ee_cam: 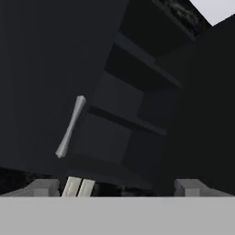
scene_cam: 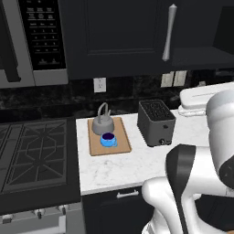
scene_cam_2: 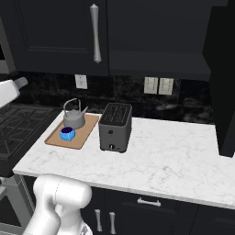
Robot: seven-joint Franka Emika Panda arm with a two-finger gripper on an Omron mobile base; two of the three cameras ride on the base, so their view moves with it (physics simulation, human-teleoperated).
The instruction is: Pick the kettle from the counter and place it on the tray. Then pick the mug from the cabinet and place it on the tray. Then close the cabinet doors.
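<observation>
The grey kettle [scene_cam: 103, 121] [scene_cam_2: 74, 117] stands upright at the back of the tan tray [scene_cam: 119, 142] [scene_cam_2: 85, 133] on the white counter [scene_cam: 137, 167] [scene_cam_2: 170, 156]. The blue mug [scene_cam: 108, 139] [scene_cam_2: 67, 133] sits on the tray just in front of the kettle. My gripper [ee_cam: 118, 188] is open and holds nothing. It faces the dark cabinet [ee_cam: 133, 114], whose shelves show. One cabinet door [ee_cam: 41, 92] [scene_cam_2: 59, 36] with a silver bar handle [ee_cam: 70, 126] [scene_cam_2: 95, 33] lies flat to the left. Another door [scene_cam_2: 225, 78] stands swung out at the right.
A black toaster [scene_cam: 156, 122] [scene_cam_2: 115, 126] stands right of the tray. The black stovetop [scene_cam: 32, 151] lies left of the counter, under the microwave [scene_cam: 32, 41]. Wall outlets [scene_cam_2: 158, 86] sit on the dark backsplash. Dark drawers [scene_cam_2: 149, 202] run below the counter edge.
</observation>
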